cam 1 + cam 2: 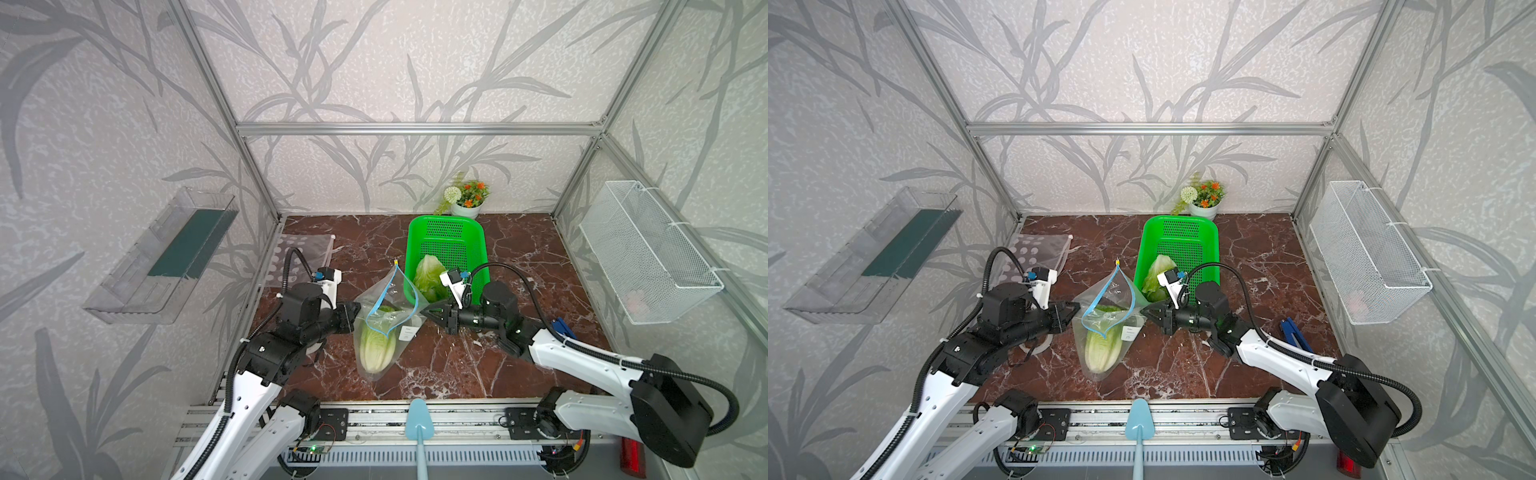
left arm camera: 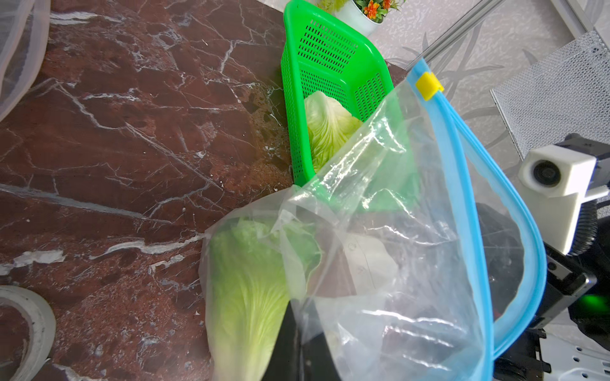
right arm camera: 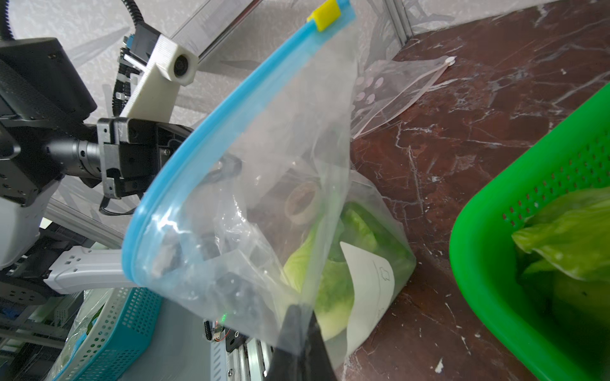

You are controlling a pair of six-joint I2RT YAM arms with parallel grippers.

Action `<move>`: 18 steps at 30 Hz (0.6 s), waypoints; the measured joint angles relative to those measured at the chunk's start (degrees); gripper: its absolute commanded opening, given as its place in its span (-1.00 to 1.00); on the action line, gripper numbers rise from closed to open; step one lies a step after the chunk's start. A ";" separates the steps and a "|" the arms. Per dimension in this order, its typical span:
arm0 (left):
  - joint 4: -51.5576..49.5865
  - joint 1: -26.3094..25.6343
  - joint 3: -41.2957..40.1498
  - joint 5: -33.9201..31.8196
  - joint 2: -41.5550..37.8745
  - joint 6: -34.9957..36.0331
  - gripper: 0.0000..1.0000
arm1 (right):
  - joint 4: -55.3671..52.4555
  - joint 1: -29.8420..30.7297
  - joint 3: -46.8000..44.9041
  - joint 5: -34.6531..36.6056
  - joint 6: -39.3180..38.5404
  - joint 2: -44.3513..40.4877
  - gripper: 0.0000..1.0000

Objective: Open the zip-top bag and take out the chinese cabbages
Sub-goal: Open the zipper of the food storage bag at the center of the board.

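Desk [image 1: 519, 257] carries a green basket [image 1: 446, 224] holding one chinese cabbage [image 1: 428, 274]; beside it the zip-top bag [image 1: 376, 303], mouth spread open, holds the other cabbage [image 1: 376, 349]. Left gripper [image 1: 355, 311] and right gripper [image 1: 429, 311] each pinch shut on opposite bag edges.

We can read no word, number or brand anywhere in these views. The only printed thing we find is a small white label [image 1: 407, 332] on the clear bag [image 1: 384, 299]; in both top views it carries a dark line or two of print near its upper edge, far too small for us to make out. Seen through the plastic from the right wrist view, the label [image 3: 373, 283] shows only faint thin outlines, a curved line and a small squiggly shape, which we cannot read as letters or as any sign.
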 measured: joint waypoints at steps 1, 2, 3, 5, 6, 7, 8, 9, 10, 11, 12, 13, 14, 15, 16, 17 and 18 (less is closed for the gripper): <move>0.00 0.11 0.00 -0.15 -0.09 -0.11 -1.00 | -0.90 -0.07 -0.02 0.46 -0.20 -0.46 -1.00; 0.02 0.20 0.00 -0.24 -0.17 -0.17 -1.00 | -1.84 -0.13 -0.04 0.83 -0.39 -1.01 -1.00; 0.07 0.22 0.00 -0.17 -0.24 -0.33 -1.00 | -2.78 -0.20 -0.04 1.07 -0.57 -1.53 -1.00; 0.28 0.22 0.00 0.33 -0.17 -0.70 -1.00 | -4.90 -0.31 0.04 1.84 -0.96 -2.36 -0.94; 0.55 0.24 0.00 0.81 -0.07 -0.87 -1.00 | -6.21 -0.35 0.22 1.97 -1.27 -2.62 -0.59; 0.79 0.24 0.00 1.29 0.04 -1.03 -1.00 | -7.65 -0.39 0.50 2.19 -1.55 -2.75 -0.15; 1.05 0.24 0.04 1.99 0.31 -1.01 -1.00 | -9.53 -0.46 0.98 2.38 -1.88 -2.91 0.17; 1.38 0.28 0.20 2.91 0.72 -0.90 -1.00 | -12.13 -0.55 1.84 2.73 -2.47 -3.26 0.33; 1.42 0.42 0.57 3.78 1.27 -0.68 -1.00 | -14.53 -0.59 2.86 3.02 -3.13 -3.63 0.45; 1.29 0.46 1.29 4.57 2.10 -0.35 -1.00 | -17.53 -0.63 4.35 3.63 -4.15 -4.35 0.56; 1.25 0.46 2.29 5.40 3.08 0.09 -1.00 | -20.76 -0.68 6.32 4.44 -5.29 -5.38 0.61; 1.25 0.46 3.08 5.88 3.76 0.46 -1.00 | -23.30 -0.66 8.13 5.14 -6.29 -6.38 0.61; 1.22 0.46 4.13 6.49 4.48 1.01 -1.00 | -26.27 -0.68 10.86 5.92 -7.58 -7.82 0.59; 1.20 0.44 4.92 6.86 4.98 1.44 -1.00 | -28.33 -0.68 13.31 6.60 -8.61 -8.96 0.53; 1.20 0.44 5.64 7.26 5.40 1.84 -1.00 | -30.27 -0.68 15.96 7.10 -9.68 -9.99 0.45; 1.27 0.39 6.21 7.80 5.79 2.27 -1.00 | -31.58 -0.68 18.84 7.67 -10.60 -10.93 0.33; 1.42 0.35 6.58 8.35 6.10 2.56 -1.00 | -32.52 -0.66 21.46 7.85 -11.50 -11.45 0.09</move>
